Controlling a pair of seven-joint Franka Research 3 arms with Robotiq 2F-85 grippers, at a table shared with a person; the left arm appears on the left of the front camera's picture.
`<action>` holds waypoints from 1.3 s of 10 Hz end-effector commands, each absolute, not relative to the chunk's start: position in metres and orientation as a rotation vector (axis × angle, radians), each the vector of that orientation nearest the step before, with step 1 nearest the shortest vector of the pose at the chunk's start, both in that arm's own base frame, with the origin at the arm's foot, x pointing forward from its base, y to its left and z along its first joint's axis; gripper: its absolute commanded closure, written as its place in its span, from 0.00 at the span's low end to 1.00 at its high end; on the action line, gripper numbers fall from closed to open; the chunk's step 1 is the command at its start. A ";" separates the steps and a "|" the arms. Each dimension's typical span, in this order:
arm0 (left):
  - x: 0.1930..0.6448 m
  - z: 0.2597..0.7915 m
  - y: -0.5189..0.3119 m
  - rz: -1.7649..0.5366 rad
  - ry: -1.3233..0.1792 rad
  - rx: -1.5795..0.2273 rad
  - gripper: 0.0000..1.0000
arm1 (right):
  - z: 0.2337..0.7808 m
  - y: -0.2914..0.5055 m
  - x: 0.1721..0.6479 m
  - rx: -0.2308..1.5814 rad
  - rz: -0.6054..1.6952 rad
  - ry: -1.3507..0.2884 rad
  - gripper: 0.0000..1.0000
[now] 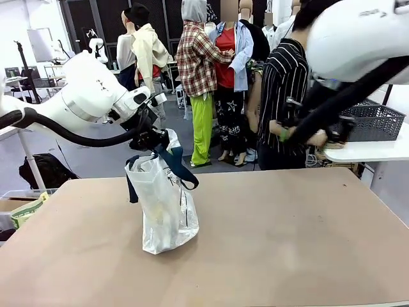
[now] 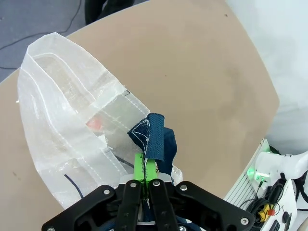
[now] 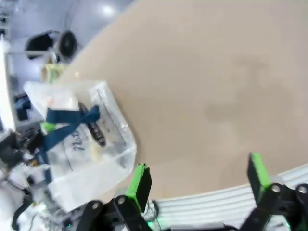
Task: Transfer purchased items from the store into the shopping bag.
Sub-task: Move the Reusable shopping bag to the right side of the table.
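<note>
left tool [image 2: 146,174]: clamped on the shopping bag's [image 1: 167,204] navy handle [image 2: 153,137], apparently keeping its mouth up for loading | bag: left-centre of front frame, standing on desk [image 1: 287,236], long axis vertical, mouth upward | right tool [image 3: 197,185]: jaws wide apart, empty, above desk | store [image 1: 374,121]: upper right, side table

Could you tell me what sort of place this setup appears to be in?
Probably a robotics lab staged as a shop checkout: a shopping bag stands on a plain table, its handle held by the left pincer, with a basket behind.
</note>
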State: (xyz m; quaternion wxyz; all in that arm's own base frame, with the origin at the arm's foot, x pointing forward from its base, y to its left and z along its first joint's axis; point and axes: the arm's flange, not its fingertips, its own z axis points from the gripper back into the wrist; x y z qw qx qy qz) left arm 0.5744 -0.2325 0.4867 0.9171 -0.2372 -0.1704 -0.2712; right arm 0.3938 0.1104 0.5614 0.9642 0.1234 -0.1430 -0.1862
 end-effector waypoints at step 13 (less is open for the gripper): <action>0.543 0.625 -0.096 -0.080 -0.574 -0.182 1.00 | 0.556 0.084 0.392 0.251 -0.436 -0.274 0.00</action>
